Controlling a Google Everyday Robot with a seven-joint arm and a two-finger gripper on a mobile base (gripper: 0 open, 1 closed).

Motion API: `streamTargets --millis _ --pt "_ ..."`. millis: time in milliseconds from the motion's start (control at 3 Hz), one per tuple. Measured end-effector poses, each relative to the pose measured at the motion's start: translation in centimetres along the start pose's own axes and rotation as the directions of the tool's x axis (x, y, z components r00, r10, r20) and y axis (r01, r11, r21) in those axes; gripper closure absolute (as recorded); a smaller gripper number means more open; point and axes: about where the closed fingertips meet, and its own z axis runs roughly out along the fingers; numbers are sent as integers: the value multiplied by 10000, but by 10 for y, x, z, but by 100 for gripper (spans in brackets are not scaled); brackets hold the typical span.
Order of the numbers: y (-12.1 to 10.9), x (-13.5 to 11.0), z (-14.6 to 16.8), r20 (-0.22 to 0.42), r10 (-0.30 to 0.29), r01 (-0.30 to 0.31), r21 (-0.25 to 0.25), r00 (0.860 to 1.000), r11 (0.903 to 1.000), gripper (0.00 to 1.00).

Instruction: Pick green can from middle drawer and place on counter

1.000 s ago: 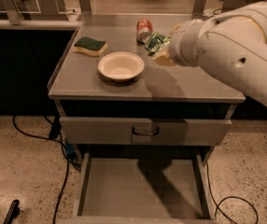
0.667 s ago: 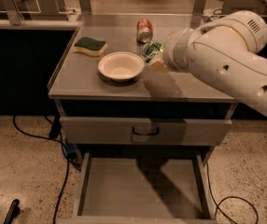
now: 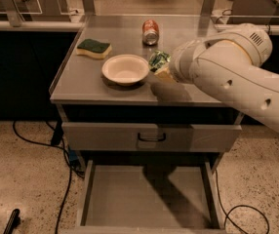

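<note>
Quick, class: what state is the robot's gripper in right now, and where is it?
Gripper: closed on the green can, just above the counter, right beside the bowl.

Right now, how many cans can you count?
2: the red-and-silver can at the counter's back; the green can gripped in the tool beside the bowl. The arm may hide others.

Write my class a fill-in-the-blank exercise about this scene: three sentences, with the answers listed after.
1. The gripper, right of the white bowl, holds the green can above the grey ___.
2. The middle drawer below stands ___.
3. The yellow-and-green ___ lies left of the white bowl.
Missing words: counter; open; sponge.
</note>
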Motion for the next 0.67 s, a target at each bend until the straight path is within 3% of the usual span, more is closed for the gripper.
streamTargets --millis 333,667 --pt "0 0 0 0 -1 1 0 10000 10000 83" --pt "0 0 0 1 -1 1 0 10000 10000 59"
